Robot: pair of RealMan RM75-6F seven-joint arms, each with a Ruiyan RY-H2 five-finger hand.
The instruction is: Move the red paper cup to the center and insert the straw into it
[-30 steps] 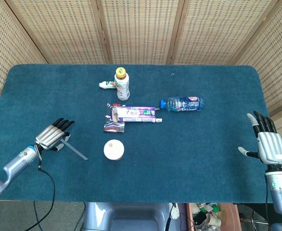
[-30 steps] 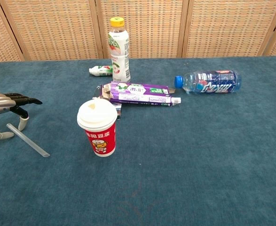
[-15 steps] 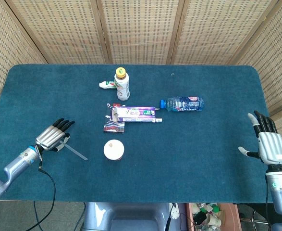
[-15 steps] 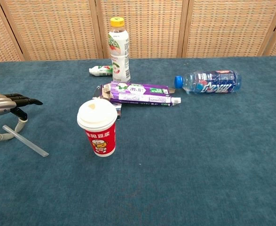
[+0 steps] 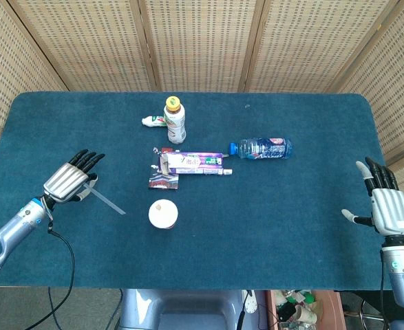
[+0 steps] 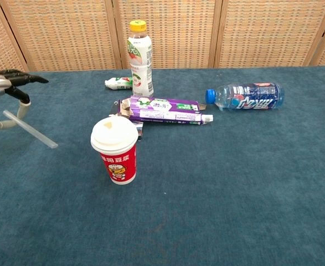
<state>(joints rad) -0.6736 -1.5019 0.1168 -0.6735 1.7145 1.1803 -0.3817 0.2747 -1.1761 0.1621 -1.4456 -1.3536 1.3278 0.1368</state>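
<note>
The red paper cup (image 5: 163, 213) (image 6: 116, 151) with a white lid stands upright on the blue cloth, a little left of the middle. My left hand (image 5: 69, 181) (image 6: 6, 91) pinches one end of the clear straw (image 5: 106, 201) (image 6: 32, 130) and holds it raised off the table, left of the cup; the straw slants down toward the cup without touching it. My right hand (image 5: 385, 203) is at the table's right edge, fingers spread, holding nothing; the chest view does not show it.
Behind the cup lie a purple carton (image 5: 191, 163) (image 6: 161, 110) and a small packet (image 5: 163, 181). A white drink bottle (image 5: 175, 119) (image 6: 139, 59) stands further back beside a small tube (image 5: 153, 121). A water bottle (image 5: 262, 148) (image 6: 245, 96) lies on its side at right.
My left hand has lifted the straw off the cloth and carried it upward and slightly back. The cup and my right hand have stayed where they were.
</note>
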